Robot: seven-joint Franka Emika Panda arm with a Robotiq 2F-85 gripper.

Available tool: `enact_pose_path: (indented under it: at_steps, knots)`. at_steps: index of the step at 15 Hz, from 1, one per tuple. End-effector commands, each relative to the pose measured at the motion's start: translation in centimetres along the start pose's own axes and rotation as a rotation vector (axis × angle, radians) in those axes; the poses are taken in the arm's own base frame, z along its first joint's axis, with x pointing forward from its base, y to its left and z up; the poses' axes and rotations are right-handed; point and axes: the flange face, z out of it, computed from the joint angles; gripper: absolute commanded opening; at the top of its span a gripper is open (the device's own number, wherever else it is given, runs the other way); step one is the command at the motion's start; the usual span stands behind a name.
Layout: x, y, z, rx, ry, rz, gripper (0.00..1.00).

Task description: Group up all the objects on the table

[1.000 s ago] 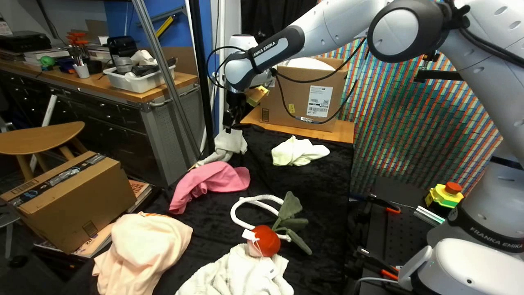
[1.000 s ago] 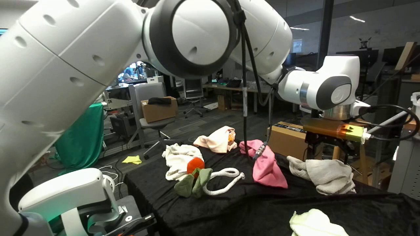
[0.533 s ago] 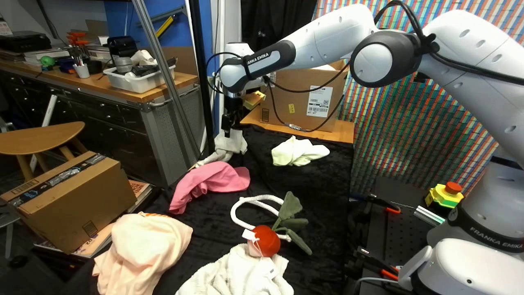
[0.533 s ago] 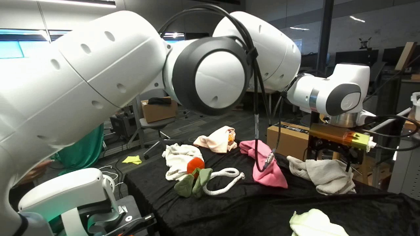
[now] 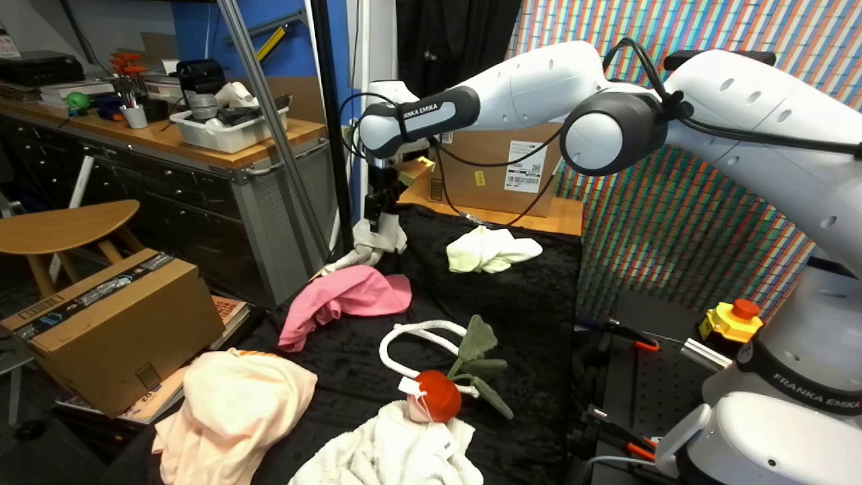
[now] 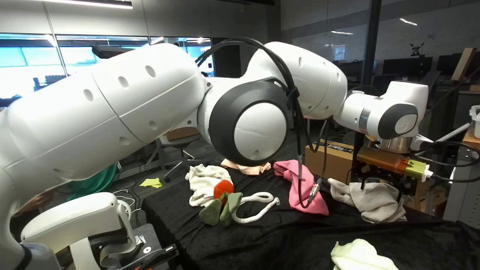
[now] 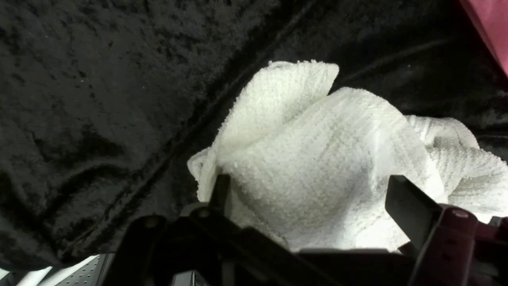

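My gripper (image 7: 309,180) is open, its fingers on either side of the bunched grey-white cloth (image 7: 325,159). In both exterior views the fingertips (image 5: 377,222) (image 6: 381,191) reach down to this cloth (image 5: 387,239) (image 6: 375,206); whether they touch it I cannot tell. A pink cloth (image 5: 353,293) lies beside it. A pale yellow-green cloth (image 5: 488,249) lies across the table. A peach cloth (image 5: 242,411) and a white towel (image 5: 384,451) lie at the opposite end. A red plush (image 5: 438,397) with green leaves and a white rope loop touches the towel.
The objects lie on a black-draped table (image 5: 532,303). A cardboard box (image 5: 121,330) stands beside the table, and a large one (image 5: 495,162) stands behind it. A metal pole (image 5: 276,135) rises near the grey cloth. An emergency stop (image 5: 731,320) is by the robot base.
The arm has come down, lowering the open gripper from above the grey-white cloth to its level. The objects on the table have not visibly moved.
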Motion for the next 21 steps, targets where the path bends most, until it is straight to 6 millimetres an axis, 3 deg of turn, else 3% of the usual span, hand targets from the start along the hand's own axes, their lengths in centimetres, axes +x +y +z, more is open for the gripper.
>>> enact_pose_path:
  at_steps: [1,3,11,14,17,21]
  knots:
    - [0.5,0.2,-0.4,0.032,0.01,-0.003,0.75]
    - [0.3,-0.4,-0.7,0.063,-0.026,-0.032,0.68]
    - [-1.2,-2.5,-1.7,0.183,-0.174,-0.127,0.05]
    - [-1.5,-2.5,-1.5,0.196,-0.194,-0.122,0.02]
    - [-1.8,-2.1,-1.6,0.204,-0.204,-0.117,0.07]
    - [-2.3,-2.1,-3.9,0.224,-0.213,-0.163,0.09]
